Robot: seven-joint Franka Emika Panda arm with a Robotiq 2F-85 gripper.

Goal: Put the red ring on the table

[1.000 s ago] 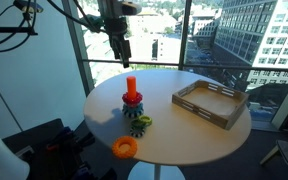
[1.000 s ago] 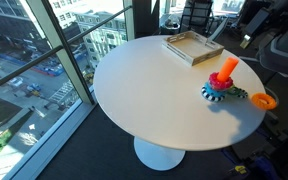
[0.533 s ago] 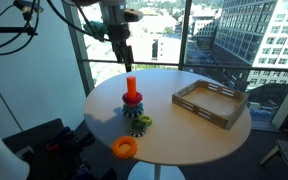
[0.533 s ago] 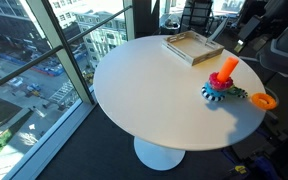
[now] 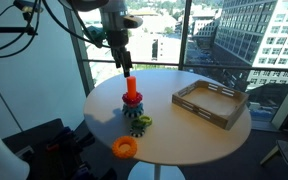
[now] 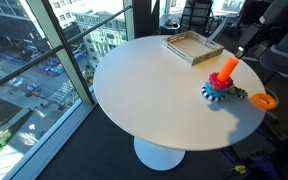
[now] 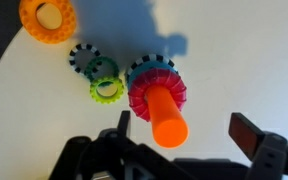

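Jaws spread wide, nothing between them but air. In the wrist view the gripper (image 7: 184, 132) straddles the orange-red peg (image 7: 167, 115), and the red ring (image 7: 156, 88) sits threaded low on it. The orange ring (image 7: 46, 20) lies at its 10 o'clock on the table (image 7: 14, 120).

In an exterior view the gripper (image 5: 127, 68) has dropped since a second ago and now hangs just above the peg tip, at the ring's (image 5: 132, 98) 12 o'clock.

In an exterior view the gripper (image 6: 246, 47) is lower too. Looks to me like it's lining up for the grab; the ring isn't lifted yet.
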